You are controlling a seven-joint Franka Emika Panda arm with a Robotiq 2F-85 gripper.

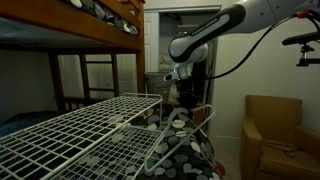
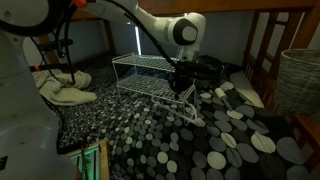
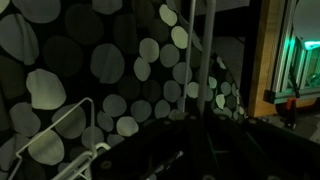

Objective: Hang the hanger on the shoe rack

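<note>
One pale hanger [image 1: 166, 144] shows in both exterior views. It is made of thick plastic tube in a triangle. It leans at a slant just beside the front corner of the shoe rack [image 1: 85, 130], with its low end on the spotted cloth [image 1: 188, 152]. It is not hung on the rack.

The shoe rack is white wire in a grid, like a net of little squares, with flat shelves. The cloth is black with round white and gray dots and looks soft and lumpy.

The fingers [image 1: 183, 92] are dark and are closed on the top of the hanger. They are small and in shadow, but they are pinching the tube. The arm [image 1: 215, 30] is smooth, white and round.

An exterior view shows a boxy tan armchair [image 1: 275, 135] and a wooden bunk bed [image 1: 100, 30]. Both exterior views show a woven basket, and the one from farther back shows white things [image 2: 65, 90] on the floor. There the hanger [image 2: 188, 107] slants down in front of the rack [image 2: 145, 75].

The wrist view is very dark. It shows big dots up close, two pale tubes standing straight, and a white rack corner [image 3: 60, 130].
</note>
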